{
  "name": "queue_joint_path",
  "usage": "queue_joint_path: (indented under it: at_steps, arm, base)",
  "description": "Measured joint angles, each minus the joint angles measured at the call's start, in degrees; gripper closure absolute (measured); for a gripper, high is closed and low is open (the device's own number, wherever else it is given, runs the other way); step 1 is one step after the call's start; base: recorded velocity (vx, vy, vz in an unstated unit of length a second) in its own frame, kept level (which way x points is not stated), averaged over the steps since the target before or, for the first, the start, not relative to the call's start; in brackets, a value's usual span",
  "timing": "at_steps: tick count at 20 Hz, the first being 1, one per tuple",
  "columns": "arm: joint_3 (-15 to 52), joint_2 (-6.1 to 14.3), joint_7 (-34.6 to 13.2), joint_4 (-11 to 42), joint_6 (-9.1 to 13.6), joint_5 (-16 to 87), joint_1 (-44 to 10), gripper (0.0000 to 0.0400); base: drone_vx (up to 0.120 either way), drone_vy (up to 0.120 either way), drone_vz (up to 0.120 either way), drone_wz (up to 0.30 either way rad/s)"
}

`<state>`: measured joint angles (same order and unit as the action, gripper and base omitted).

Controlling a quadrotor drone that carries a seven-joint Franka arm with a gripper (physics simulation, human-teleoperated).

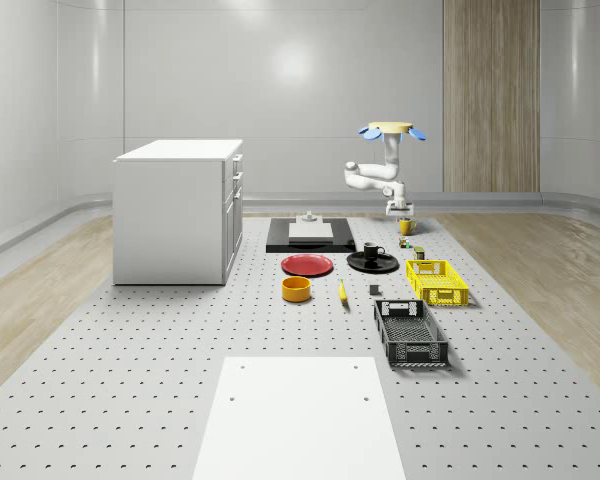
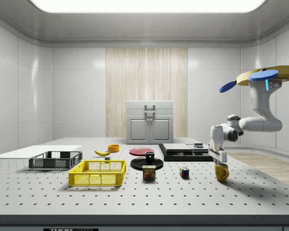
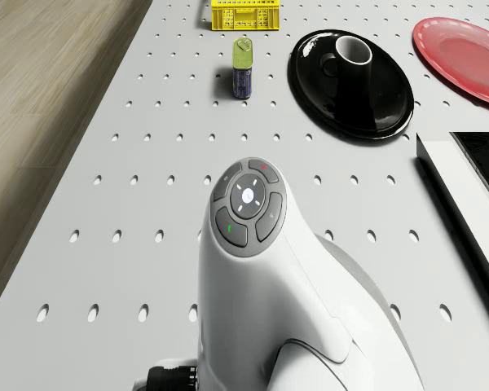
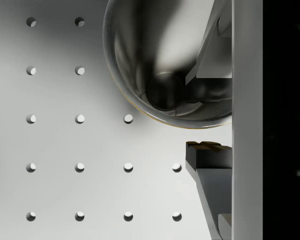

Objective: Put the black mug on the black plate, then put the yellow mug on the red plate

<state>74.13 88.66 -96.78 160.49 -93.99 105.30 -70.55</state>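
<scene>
Black mug [image 1: 373,251]: seen upright on the black plate [image 1: 386,265], handle toward the whole-scene view's right; first step judged done. Red plate [image 1: 307,265]: bare, just beside the black plate, near the table's middle.

Yellow mug [image 2: 221,172]: stood upright on the table [image 1: 130,340] toward its far edge in the whole-scene view, well apart from the red plate; long axis vertical, mouth upward, handle toward the side view's right. Second step judged in hand; lift, carry and placing are left.

Gripper [image 2: 219,158]: held just above the yellow mug's rim; in the wrist view one finger [image 4: 210,42] is seen inside the mouth, the other outside the wall, not yet closed on it. Drone [image 1: 391,129]: seen hovering above the yellow mug.
</scene>
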Motion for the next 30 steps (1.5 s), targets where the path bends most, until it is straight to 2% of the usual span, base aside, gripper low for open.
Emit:
queue_joint_path:
  at_steps: [5, 11, 17, 21, 30]
  arm:
    - [3.74, 0.08, -0.01, 0.83, 1.31, -3.53, 0.5, 0.029]
    - [5.82, 0.32, -0.06, 1.17, 1.79, -5.57, 0.66, 0.029]
    - [6.45, 0.62, -0.1, 1.25, 1.71, -6.26, 0.65, 0.029]
    - [6.59, 0.82, -0.12, 1.26, 1.56, -6.45, 0.63, 0.029]
    - [6.7, 1.22, -0.17, 1.25, 1.21, -6.68, 0.57, 0.029]
  base:
    - [0.008, -0.008, 0.12, 0.0]
    - [0.12, -0.12, 0.12, 0.0]
    - [0.12, -0.12, 0.0, 0.0]
    - [0.12, -0.12, 0.08, 0.0]
    - [0.12, -0.12, 0.0, 0.0]
